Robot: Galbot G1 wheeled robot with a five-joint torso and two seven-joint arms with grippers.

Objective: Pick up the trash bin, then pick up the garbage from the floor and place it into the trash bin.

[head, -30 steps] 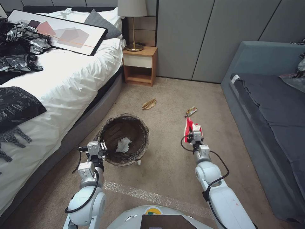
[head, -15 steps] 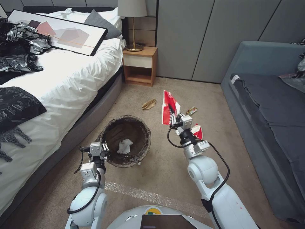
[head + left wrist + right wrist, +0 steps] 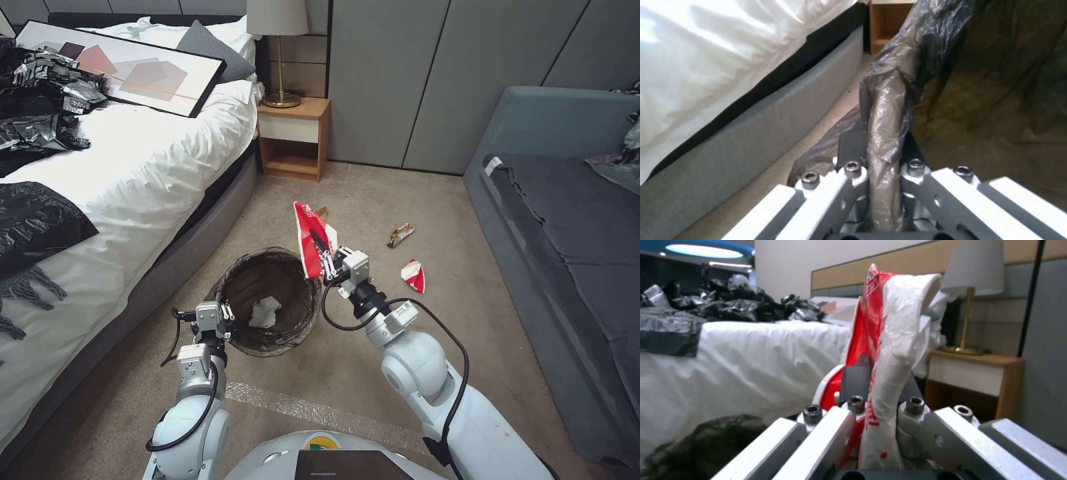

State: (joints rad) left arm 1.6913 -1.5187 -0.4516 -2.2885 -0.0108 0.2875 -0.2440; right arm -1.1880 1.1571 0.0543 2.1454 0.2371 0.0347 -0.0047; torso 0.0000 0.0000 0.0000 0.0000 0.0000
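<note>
Pinching red-white packet (image 3: pixel 311 239), right gripper (image 3: pixel 325 261) hovers over far-right rim of trash bin (image 3: pixel 269 301); left gripper (image 3: pixel 225 313) clamps bin's near-left rim w/ bag. Tissue (image 3: pixel 265 311) inside bin.

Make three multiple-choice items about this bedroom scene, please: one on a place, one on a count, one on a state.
1. Where is the red-white packet?
A. on the bed
B. held at the trash bin's far rim
C. on the nightstand

2. How many pieces of garbage lie on the floor right of the trash bin?
A. two
B. four
C. none

3. What does the left gripper do?
A. hangs open
B. clamps the bin's rim
C. holds a bottle

Answers: 1 B, the right gripper has its jaws shut on it there. 2 A, a yellow wrapper and a red-white packet. 3 B, the left wrist view shows bag-covered rim between the jaws.
</note>
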